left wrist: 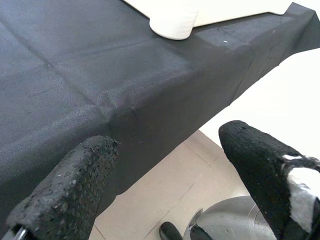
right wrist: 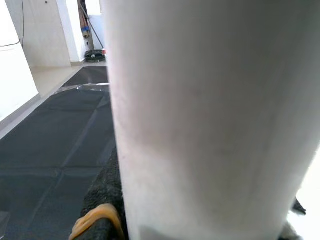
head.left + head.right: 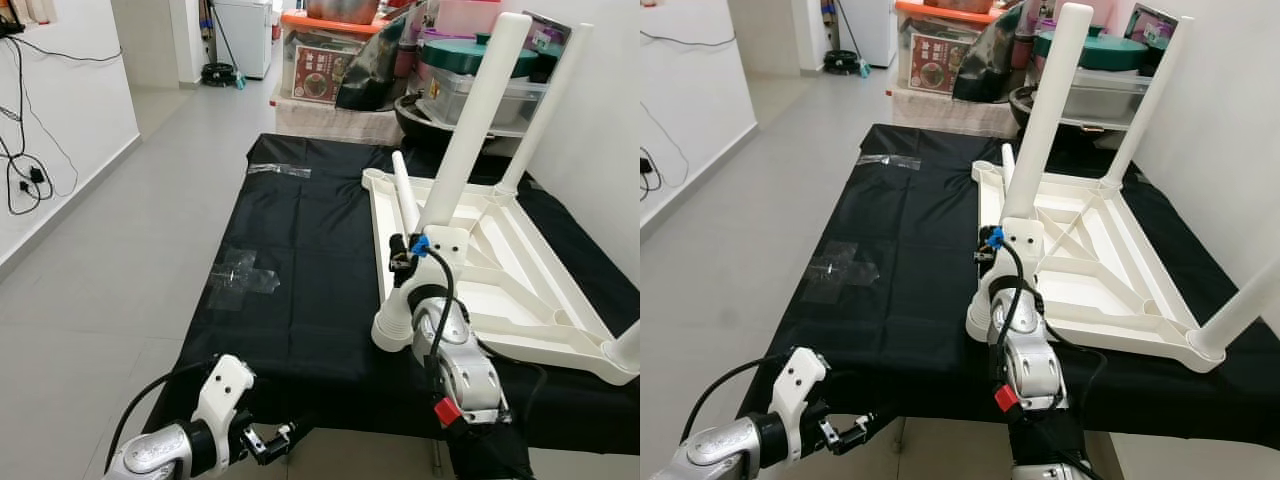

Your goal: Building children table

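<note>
We pinch the loose white table leg [image 3: 405,205] in our right pincer [image 3: 402,262], over the near-left corner socket of the upturned tabletop [image 3: 520,290] on the black-draped surface [image 3: 300,250], apparently to seat it. Our left pincer [image 3: 270,440] hangs spread and empty below the surface edge.

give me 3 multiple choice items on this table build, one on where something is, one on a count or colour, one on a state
1. Where does the upside-down white table lie?
A. on the black cloth
B. on the bare floor
C. on a shelf

2. How many legs stand fitted in the table's corners?
A. none
B. three
C. six

3. What state is the right gripper in?
A. open in the air
B. shut on a white leg
C. shut on tape

Answers: 1 A, the black cloth lies under it. 2 B, three stand upright in corner sockets. 3 B, its fingers close on the white leg, which looms close in the right wrist view. The left gripper hangs open by the cloth's edge.
</note>
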`<state>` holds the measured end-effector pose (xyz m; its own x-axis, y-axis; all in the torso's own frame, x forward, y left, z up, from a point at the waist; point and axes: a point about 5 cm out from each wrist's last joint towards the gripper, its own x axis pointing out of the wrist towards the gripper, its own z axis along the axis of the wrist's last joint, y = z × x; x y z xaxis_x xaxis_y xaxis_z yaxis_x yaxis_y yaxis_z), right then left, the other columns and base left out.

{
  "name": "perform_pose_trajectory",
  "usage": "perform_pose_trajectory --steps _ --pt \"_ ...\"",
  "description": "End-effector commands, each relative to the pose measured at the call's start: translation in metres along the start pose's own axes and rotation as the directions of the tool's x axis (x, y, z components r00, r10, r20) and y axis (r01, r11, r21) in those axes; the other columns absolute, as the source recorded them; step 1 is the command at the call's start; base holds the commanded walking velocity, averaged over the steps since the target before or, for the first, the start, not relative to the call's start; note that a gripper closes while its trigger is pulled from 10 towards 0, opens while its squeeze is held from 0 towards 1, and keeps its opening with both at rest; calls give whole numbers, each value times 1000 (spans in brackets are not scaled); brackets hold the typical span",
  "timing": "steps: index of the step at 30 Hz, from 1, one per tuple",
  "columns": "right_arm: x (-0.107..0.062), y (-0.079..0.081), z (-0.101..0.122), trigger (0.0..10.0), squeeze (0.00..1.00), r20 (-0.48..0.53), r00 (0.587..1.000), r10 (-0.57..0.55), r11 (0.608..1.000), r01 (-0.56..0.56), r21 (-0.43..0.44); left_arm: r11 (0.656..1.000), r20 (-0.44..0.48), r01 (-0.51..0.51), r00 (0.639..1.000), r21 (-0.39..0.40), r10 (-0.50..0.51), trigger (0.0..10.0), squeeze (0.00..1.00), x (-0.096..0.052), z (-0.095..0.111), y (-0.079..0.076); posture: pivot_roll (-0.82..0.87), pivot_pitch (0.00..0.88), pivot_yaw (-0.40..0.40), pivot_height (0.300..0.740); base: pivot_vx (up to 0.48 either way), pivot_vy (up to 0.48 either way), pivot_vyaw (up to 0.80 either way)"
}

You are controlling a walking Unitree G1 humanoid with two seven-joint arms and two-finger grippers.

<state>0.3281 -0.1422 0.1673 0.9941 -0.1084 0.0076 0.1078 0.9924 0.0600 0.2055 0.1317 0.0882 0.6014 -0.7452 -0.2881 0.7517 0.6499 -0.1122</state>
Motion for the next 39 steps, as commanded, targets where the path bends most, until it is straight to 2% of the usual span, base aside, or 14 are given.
perform_pose_trajectory --steps 1,25,39 --pt "-1 -13 -5 10000 0 -17 998 -61 998 61 -6 1000 -19 14 1000 9 -14 10000 0 2 -3 -1 76 0 -100 740 0 0 0" --pt "-5 -14 3 10000 0 38 995 -87 996 86 39 1000 -21 17 1000 12 -16 10000 0 1 -4 0 73 0 -93 740 0 0 0" --pt "-9 -13 3 10000 0 58 994 -92 995 90 38 1000 -22 20 1000 17 -19 10000 0 2 -3 0 68 0 -89 740 0 0 0"
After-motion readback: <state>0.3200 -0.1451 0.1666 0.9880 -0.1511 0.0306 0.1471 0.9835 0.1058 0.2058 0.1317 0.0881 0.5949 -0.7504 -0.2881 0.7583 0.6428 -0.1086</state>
